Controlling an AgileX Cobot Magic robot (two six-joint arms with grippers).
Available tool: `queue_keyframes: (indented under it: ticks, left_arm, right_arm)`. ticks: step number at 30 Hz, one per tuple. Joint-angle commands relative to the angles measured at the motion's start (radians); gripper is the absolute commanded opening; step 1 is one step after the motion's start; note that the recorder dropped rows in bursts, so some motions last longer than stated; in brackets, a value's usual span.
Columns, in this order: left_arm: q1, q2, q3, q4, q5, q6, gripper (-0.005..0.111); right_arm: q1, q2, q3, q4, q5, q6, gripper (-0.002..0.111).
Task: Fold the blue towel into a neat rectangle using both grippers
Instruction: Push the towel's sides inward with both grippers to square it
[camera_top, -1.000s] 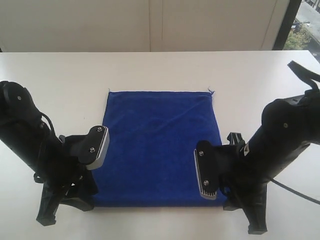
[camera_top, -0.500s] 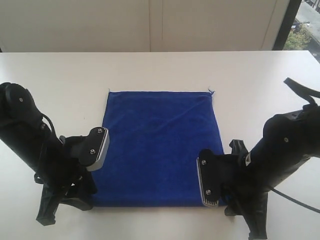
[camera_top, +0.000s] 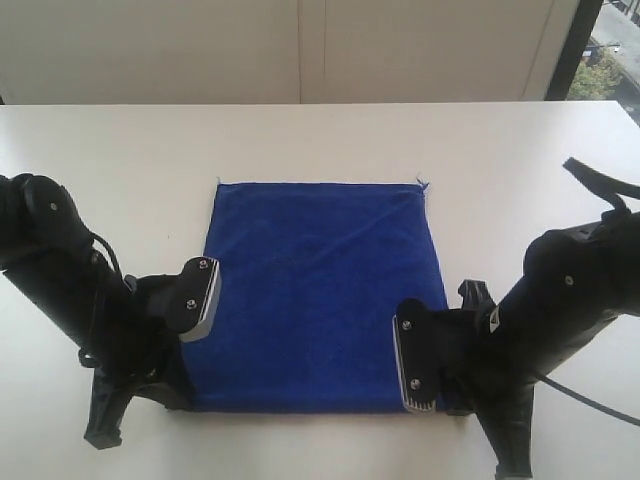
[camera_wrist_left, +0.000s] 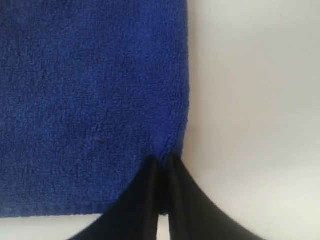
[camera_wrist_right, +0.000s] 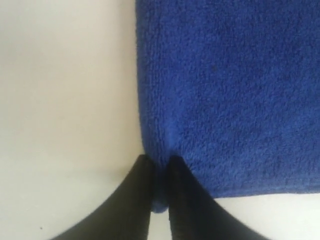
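The blue towel (camera_top: 320, 290) lies flat on the white table (camera_top: 320, 140), with small frayed threads at its far right corner. My left gripper (camera_top: 195, 325) is at the towel's left side edge close to the near corner. In the left wrist view this gripper (camera_wrist_left: 162, 161) is shut, with a pucker of towel (camera_wrist_left: 90, 100) pinched between its black fingers (camera_wrist_left: 147, 185). My right gripper (camera_top: 432, 368) is at the right side edge near the near corner. In the right wrist view it (camera_wrist_right: 157, 162) is shut on a fold of towel (camera_wrist_right: 230, 90) edge.
Bare white table surrounds the towel on all sides. A pale wall panel (camera_top: 300, 50) runs along the table's far edge, and a window (camera_top: 610, 50) shows at the far right. A black cable (camera_top: 590, 175) sticks up behind the right arm.
Both grippers have shut on the towel's side edges. The right gripper first slid a little toward the near edge. The left arm has sunk slightly lower. The towel has not shifted.
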Motion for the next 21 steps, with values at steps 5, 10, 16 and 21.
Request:
queue_keyframes:
  ticks: [5,10,16,21]
  left_arm:
    - [-0.006,-0.044,0.001,0.003,0.014,-0.006,0.0]
    - [-0.006,-0.149,0.001,0.003,0.138,-0.02,0.0]
    - [-0.006,-0.183,0.001,0.007,0.217,-0.055,0.0]
    - [-0.006,-0.183,0.001,0.059,0.264,-0.114,0.0]
  right_arm:
    - [-0.002,-0.052,0.005,0.001,-0.024,-0.006,0.006]
    - [-0.002,-0.135,0.005,0.001,0.064,-0.006,0.006]
    - [-0.002,-0.174,0.005,0.01,0.179,-0.006,0.006]
    - [-0.002,-0.176,0.005,0.031,0.229,-0.006,0.006]
